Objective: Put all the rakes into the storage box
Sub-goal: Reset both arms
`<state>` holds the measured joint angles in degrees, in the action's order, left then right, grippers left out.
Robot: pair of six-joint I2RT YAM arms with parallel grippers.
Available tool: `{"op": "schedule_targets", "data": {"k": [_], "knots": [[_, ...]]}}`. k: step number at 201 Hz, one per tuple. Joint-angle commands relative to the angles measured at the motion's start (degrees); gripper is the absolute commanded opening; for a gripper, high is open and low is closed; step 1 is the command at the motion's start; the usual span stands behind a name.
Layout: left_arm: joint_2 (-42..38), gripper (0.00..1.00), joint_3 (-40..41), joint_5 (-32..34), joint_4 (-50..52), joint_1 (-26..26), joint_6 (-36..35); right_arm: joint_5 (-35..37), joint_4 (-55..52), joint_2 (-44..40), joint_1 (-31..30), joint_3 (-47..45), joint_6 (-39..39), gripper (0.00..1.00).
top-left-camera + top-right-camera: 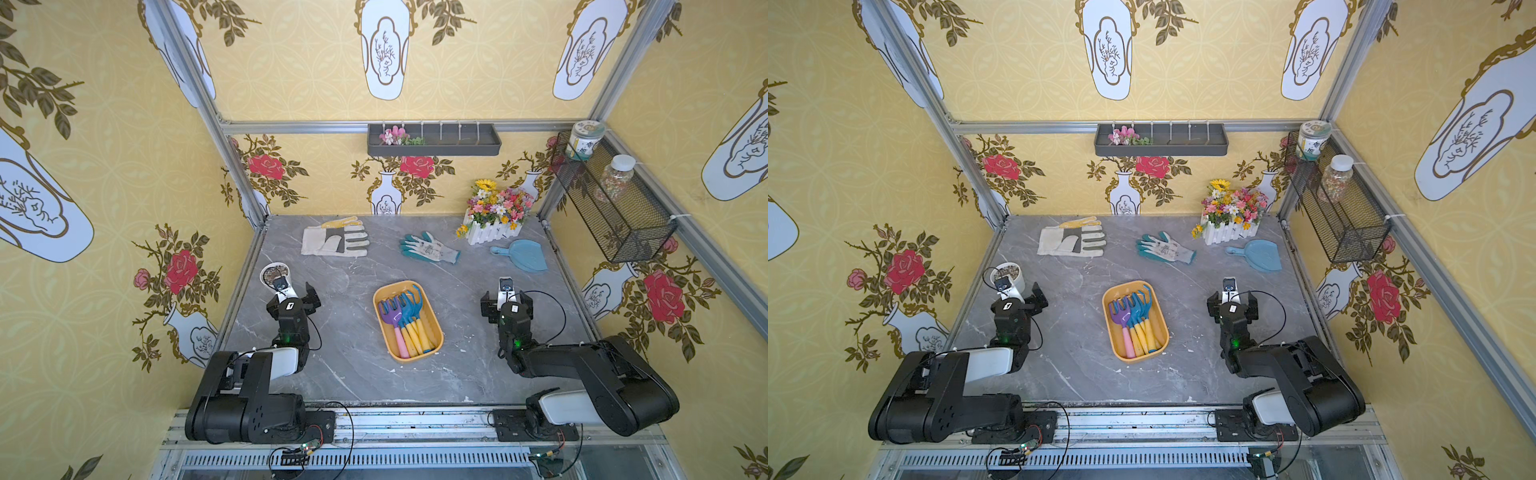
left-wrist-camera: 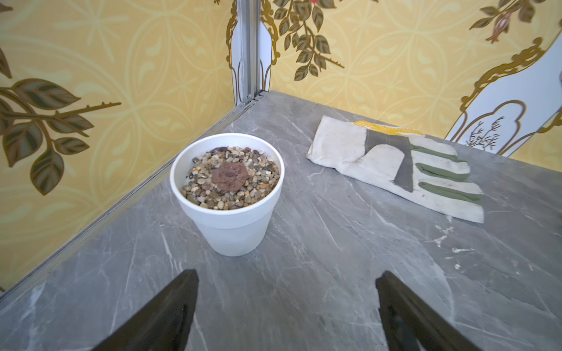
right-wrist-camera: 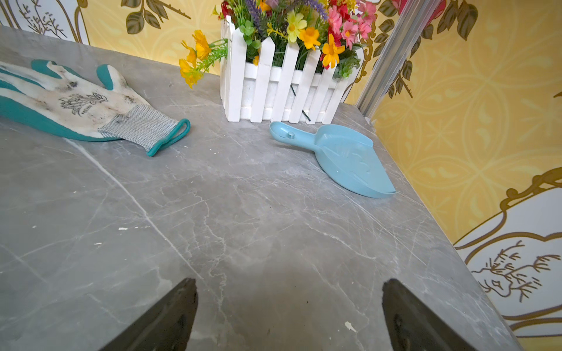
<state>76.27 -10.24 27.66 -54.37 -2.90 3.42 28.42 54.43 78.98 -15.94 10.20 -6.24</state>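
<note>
The storage box (image 1: pixel 380 300) (image 1: pixel 1107 308), a shallow yellow-orange tray, lies in the middle of the grey table in both top views. Toy rakes lie inside it, heads toward the back wall: a purple rake (image 1: pixel 390 310) with a pink handle and blue rakes (image 1: pixel 412 302) with yellow handles. My left gripper (image 1: pixel 291 296) (image 2: pixel 287 273) hangs open to the left of the box, facing a white pot, with only bare table between its fingers. On the box's right, my right gripper (image 1: pixel 507 297) (image 3: pixel 289 281) is open and holds nothing.
A white pot of pebbles (image 2: pixel 226 188) stands by the left wall. A canvas work glove (image 1: pixel 334 241), a teal glove (image 1: pixel 430 249), a blue scoop (image 1: pixel 523 255) and a fenced flower box (image 1: pixel 494 226) lie along the back. A dark trough (image 1: pixel 434 148) and a wire basket (image 1: pixel 615 203) hang on the walls.
</note>
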Motion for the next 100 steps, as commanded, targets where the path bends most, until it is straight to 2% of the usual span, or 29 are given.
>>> {"op": "schedule_targets", "data": {"k": [1, 12, 24, 36, 60, 74, 85, 95, 100], "knots": [[-0.44, 0.98, 2.86, -4.19, -9.27, 0.36, -1.62, -3.52, 2.07, -0.41, 1.23, 0.3, 0.78, 0.97], [0.25, 1.0, 5.22, -5.57, -12.42, 0.94, -0.9, -4.86, 0.21, -0.56, 2.14, 1.05, 1.28, 0.97], [3.63, 1.0, 6.52, -5.41, -20.26, 0.67, -2.75, -7.55, -3.32, -0.41, 3.9, 2.88, 2.24, 0.97], [2.44, 1.0, 6.31, -5.61, -17.87, 0.75, -2.01, -11.75, -8.2, 0.19, 6.75, 5.46, 3.87, 0.97], [2.32, 1.0, 6.19, -5.47, -17.4, 0.73, -1.94, -29.14, -14.55, 2.74, 16.17, 9.85, 7.08, 0.97], [2.25, 1.0, 6.3, -5.48, -17.59, 0.7, -2.04, -30.85, -12.0, 1.97, 16.47, 7.58, 6.03, 0.97], [2.38, 1.0, 6.25, -5.51, -17.59, 0.72, -2.04, -29.14, 1.52, 4.73, 15.82, 2.54, 6.13, 0.97], [2.5, 1.0, 6.13, -5.49, -17.58, 0.71, -2.02, -28.18, -8.18, 2.38, 15.48, 5.09, 5.99, 0.97], [2.56, 1.0, 6.12, -5.5, -17.62, 0.75, -2.05, -29.23, -5.41, 3.02, 16.11, 4.54, 6.08, 0.97]]}}
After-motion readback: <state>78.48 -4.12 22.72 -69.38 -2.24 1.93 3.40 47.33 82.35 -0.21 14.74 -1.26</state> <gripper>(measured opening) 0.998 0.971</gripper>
